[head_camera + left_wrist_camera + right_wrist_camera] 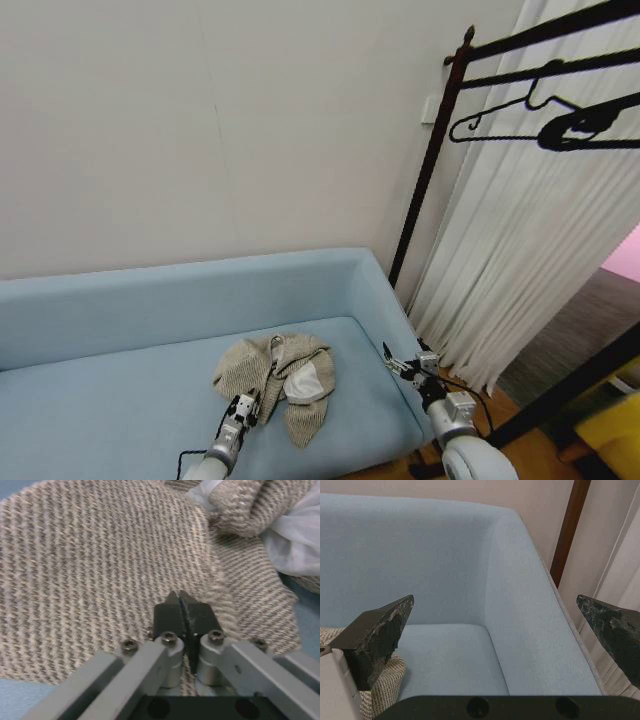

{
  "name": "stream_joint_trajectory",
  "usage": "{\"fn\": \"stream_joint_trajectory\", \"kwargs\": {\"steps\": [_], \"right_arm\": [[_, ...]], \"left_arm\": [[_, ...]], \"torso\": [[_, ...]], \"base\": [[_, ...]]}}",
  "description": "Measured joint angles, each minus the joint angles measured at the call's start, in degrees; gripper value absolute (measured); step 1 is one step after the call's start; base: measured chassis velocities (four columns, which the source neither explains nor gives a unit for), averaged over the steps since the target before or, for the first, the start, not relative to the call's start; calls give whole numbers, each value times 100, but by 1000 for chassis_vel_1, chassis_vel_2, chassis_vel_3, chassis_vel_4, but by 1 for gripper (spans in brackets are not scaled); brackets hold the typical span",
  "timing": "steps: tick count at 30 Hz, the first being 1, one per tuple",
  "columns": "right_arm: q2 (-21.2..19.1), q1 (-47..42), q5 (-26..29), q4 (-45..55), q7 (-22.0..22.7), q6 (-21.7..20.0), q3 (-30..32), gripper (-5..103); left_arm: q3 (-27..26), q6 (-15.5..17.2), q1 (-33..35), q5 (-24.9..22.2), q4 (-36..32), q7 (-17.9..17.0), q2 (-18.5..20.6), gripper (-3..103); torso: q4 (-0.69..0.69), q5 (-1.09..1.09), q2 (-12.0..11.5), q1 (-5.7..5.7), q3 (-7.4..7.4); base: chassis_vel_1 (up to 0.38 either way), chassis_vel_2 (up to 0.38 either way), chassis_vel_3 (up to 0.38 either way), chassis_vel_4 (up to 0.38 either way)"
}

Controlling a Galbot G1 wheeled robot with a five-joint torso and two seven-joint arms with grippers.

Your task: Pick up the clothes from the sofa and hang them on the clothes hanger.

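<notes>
In the head view, a beige knit sweater (pixel 275 372) is lying crumpled on the blue sofa (pixel 100 400), right of centre. The left end effector (pixel 243 408) is touching its near edge. The right end effector (pixel 408 365) is hovering beside the right armrest, below the hanger (pixel 510 115).

In the left wrist view, the left end effector (pixel 182 611) is pinching closed on a ridge of the sweater (pixel 90 570).

In the right wrist view, the right end effector (pixel 495 625) is gaping wide, facing the sofa (pixel 445 555) corner.

White wall (pixel 200 120), pale curtain (pixel 520 260), dark floor (pixel 575 320)

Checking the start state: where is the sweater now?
Head view: the sweater lies crumpled on the sofa seat, right of centre, left hand at its near edge.
</notes>
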Motion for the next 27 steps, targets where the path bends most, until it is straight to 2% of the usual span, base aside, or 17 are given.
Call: {"fn": "stream_joint_trajectory", "kwargs": {"steps": [3,12,20,21,22,26,27], "right_arm": [[22,21,1,-9,0,7,0,100],[54,37,11,-69,-13,54,15,100],[49,50,13,-133,-38,68,13,100],[42,52,11,-141,-39,68,9,100],[42,52,11,-141,-39,68,9,100],[44,79,-20,-175,-40,68,-21,100],[46,79,-27,-181,-40,68,-28,100]], "left_arm": [[-68,-19,-5,-6,-24,-29,11,0],[-368,-54,-24,-213,-208,-6,65,0],[-149,-62,112,-350,-472,-53,21,0],[-98,-22,122,-395,-521,-86,14,6],[-98,-22,122,-395,-521,-86,14,6],[82,146,52,-365,-441,-318,-8,27],[128,157,28,-334,-395,-343,-19,27]], "torso": [[0,0,0,0,0],[0,1,0,0,0],[0,1,0,0,0],[0,1,0,0,0],[0,1,0,0,0],[0,1,0,0,-1],[0,1,0,0,0]], "base": [[0,0,0,0],[0,0,0,0],[0,0,0,0],[0,0,0,0],[0,0,0,0],[0,0,0,0],[0,0,0,0]]}}
